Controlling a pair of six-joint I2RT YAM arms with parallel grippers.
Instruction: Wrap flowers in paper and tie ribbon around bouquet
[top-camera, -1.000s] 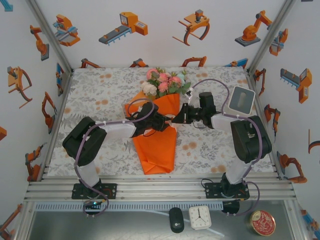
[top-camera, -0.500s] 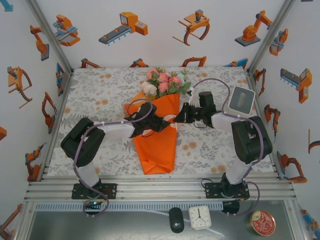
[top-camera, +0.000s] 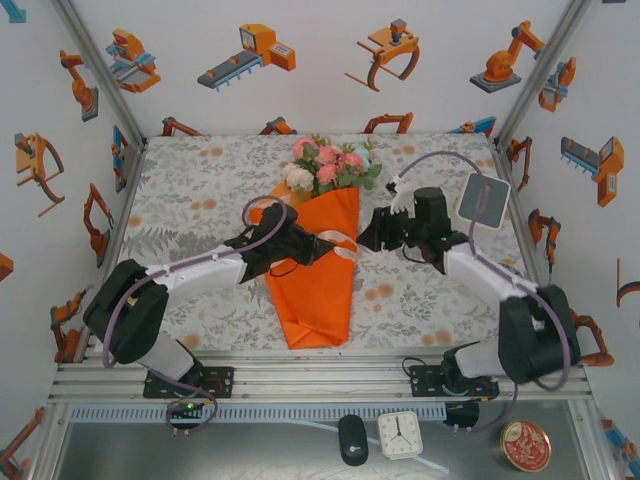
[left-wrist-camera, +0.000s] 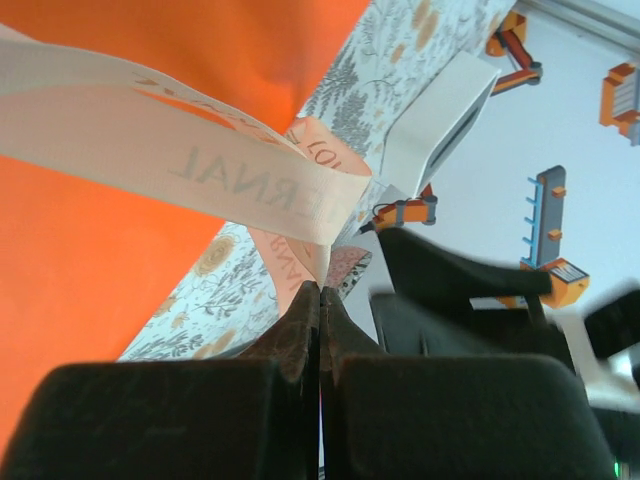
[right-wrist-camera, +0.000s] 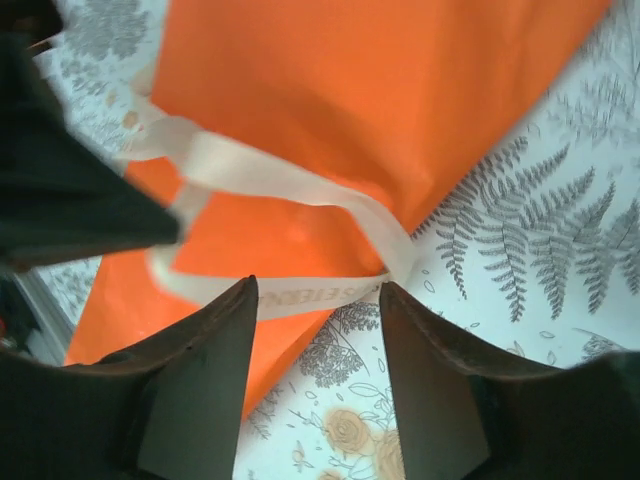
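Left gripper (left-wrist-camera: 320, 292) pinches ribbon (left-wrist-camera: 225, 178) (right gripper (right-wrist-camera: 316, 292) agape) over bouquet (top-camera: 316, 285)

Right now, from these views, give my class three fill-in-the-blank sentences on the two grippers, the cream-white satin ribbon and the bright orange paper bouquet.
1. The left gripper is ___ on the cream-white satin ribbon.
2. The right gripper stands ___.
3. The ribbon crosses the bright orange paper cone, whose pink and white blooms point toward the ___ edge of the table.
Missing words: shut; open; far.

Bouquet (top-camera: 316, 295) on fern-patterned table (top-camera: 195, 195)
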